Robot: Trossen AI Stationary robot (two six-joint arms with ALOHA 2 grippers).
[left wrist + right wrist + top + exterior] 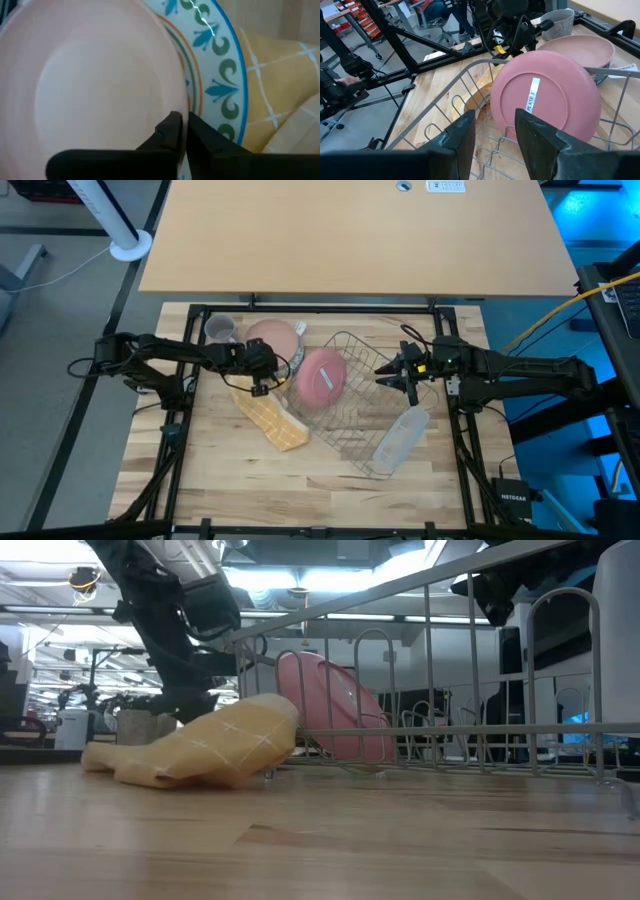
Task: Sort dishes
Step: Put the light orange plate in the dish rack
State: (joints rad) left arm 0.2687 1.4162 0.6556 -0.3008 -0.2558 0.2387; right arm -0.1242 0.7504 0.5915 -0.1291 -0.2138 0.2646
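Pale wood plank table (200, 470), matt. Thin bare metal wire rack (372, 395). Smooth matt pink plate (545, 95), paper label. Soft yellow checked cloth (200, 750). Glossy patterned white plate (220, 65). Clear plastic tray (400, 438)

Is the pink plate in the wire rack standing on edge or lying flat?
On edge, leaning. The pink plate stands in the wire rack with its labelled underside facing the right gripper; the low view shows it tilted.

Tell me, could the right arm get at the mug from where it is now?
Probably not easily. The mug stands at the far left corner, beyond the wire rack and pink plate, with the left gripper between; the right gripper hovers over the rack.
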